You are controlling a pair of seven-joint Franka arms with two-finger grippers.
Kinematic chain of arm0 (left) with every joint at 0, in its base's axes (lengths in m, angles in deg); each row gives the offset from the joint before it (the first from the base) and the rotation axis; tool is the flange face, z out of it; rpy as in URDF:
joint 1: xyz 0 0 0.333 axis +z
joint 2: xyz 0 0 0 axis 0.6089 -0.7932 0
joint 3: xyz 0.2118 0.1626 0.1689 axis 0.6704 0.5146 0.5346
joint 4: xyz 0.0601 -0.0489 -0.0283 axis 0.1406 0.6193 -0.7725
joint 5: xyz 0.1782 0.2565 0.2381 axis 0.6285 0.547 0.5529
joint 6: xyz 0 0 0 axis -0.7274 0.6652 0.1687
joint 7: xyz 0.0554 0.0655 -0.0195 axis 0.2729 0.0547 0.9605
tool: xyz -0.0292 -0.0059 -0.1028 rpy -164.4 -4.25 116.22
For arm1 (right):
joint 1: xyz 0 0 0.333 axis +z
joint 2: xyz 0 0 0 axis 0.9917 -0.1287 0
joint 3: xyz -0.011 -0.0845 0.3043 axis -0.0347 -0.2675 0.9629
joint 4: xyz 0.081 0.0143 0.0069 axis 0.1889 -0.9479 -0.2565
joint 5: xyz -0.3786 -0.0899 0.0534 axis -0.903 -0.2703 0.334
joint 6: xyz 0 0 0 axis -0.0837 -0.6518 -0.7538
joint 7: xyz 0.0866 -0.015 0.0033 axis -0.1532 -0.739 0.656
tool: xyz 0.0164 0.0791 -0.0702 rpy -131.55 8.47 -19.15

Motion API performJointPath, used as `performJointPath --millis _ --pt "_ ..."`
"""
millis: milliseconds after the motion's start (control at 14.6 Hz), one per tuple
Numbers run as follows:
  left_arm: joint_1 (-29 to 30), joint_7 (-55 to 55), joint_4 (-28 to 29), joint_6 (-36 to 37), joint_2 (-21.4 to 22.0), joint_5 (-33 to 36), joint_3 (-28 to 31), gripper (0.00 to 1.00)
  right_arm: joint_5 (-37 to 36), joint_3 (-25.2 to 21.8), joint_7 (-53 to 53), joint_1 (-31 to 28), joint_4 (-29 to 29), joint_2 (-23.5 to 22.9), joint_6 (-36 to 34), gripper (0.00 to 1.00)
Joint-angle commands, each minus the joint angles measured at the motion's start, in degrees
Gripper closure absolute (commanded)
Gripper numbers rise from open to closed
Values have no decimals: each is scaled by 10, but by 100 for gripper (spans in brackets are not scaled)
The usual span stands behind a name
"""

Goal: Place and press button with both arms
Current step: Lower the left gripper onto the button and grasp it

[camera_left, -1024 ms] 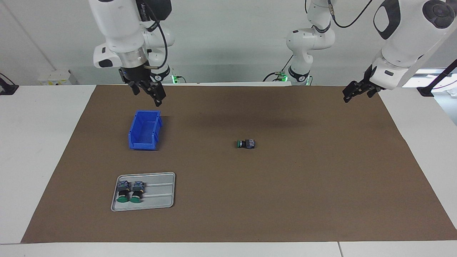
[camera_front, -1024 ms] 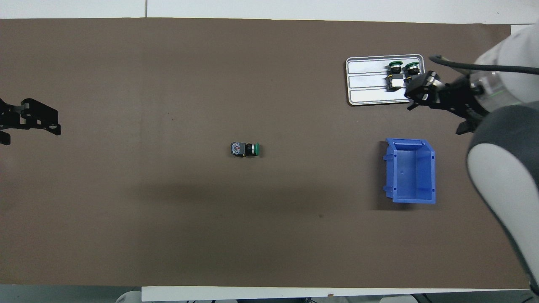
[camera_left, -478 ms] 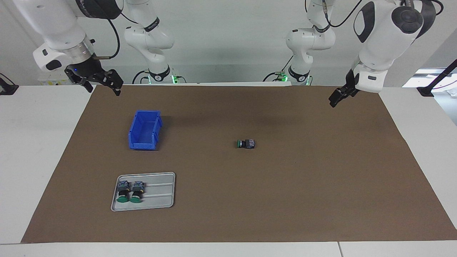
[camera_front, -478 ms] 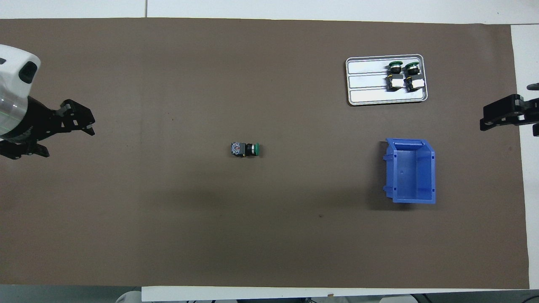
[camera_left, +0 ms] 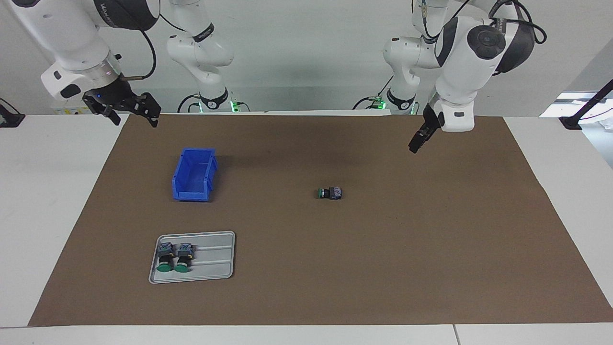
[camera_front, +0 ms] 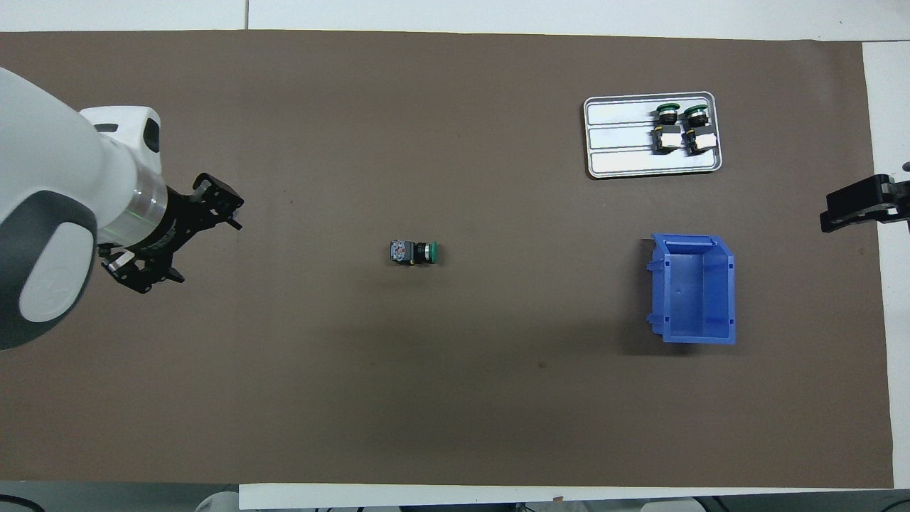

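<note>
Tools (camera_left: 415, 146) empty; tray (camera_left: 215, 273) holds two buttons (camera_left: 175, 257).

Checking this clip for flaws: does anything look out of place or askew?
One button lies on its side alone mid-mat, apart from the two buttons lined up in the tray. The blue bin sits upright and empty. Nothing looks spilled or damaged.

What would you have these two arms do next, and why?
Probably bring the left gripper down over the lone button lying on its side mid-mat. That gripper hangs in the air with open jaws, holds nothing, and is the closer one. The right gripper is also open, up over the mat's edge near the blue bin. Two more buttons sit in the grey tray.
</note>
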Motion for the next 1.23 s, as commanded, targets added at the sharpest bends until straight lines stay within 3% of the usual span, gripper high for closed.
performJointPath --millis 0,137,273,478,819,1161 --pt "-38 98 6 -41 -28 -9 5 0 -6 -76 14 82 -17 13 25 0" --pt "-58 171 16 -94 -45 -28 5 0 -6 -97 17 105 -16 9 24 0" --pt "-103 237 22 -131 -74 -28 7 0 -6 -97 17 105 -17 9 21 0" --pt "-122 325 18 -194 -116 -31 6 0 1 -97 17 101 -19 13 17 0" --pt "-166 441 -18 -233 -204 -23 8 0 1 -97 14 98 -18 15 8 0" --pt "-192 518 -37 -276 -245 -12 8 0 3 -97 13 100 -18 15 8 0"
